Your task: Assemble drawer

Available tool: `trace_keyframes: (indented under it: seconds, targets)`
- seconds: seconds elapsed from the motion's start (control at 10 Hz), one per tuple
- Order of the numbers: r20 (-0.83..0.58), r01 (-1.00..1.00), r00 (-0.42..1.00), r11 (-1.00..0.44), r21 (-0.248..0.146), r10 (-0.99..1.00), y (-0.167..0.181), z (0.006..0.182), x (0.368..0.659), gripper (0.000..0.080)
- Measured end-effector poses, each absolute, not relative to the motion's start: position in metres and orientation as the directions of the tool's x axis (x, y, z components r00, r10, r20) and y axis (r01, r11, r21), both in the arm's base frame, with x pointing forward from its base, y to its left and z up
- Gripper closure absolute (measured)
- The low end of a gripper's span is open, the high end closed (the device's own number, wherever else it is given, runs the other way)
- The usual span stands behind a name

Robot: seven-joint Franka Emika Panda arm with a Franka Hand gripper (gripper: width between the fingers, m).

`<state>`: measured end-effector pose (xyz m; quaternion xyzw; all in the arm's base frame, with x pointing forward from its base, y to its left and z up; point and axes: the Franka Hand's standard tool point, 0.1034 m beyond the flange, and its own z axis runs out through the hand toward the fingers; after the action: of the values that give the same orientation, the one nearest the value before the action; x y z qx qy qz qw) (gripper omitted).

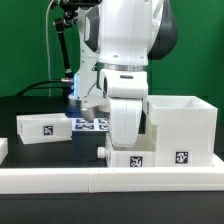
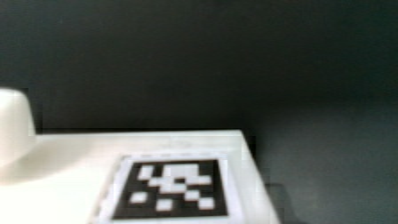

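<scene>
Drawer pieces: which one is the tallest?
The boxy casing on the exterior view's right; the far-left tray and the middle tray are much lower.

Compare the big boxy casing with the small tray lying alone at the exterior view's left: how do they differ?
The casing is far taller and bulkier; the tray is low and long. The casing stands close by the border wall at the exterior view's right; the tray lies farther back at the left. Both are white and carry a black-and-white square tag on the facing side.
</scene>
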<state>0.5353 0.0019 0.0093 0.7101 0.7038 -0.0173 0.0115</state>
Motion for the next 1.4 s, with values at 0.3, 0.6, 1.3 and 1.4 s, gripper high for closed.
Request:
trace_keyframes:
  seconds: [0.3, 0.6, 1.3, 1.4]
  targets:
    - [-0.040, 1.000, 0.008, -0.008, -0.009, 0.999, 0.003, 0.009, 0.535, 0.0758]
    - [-0.038, 1.000, 0.017, -0.017, -0.009, 0.999, 0.005, 0.008, 0.536, 0.0758]
    - [-0.032, 1.000, -0.005, 0.005, 0.017, 0.999, 0.011, 0.007, 0.540, 0.0682]
    - [-0.033, 1.000, 0.006, -0.006, 0.012, 0.999, 0.010, 0.007, 0.540, 0.0544]
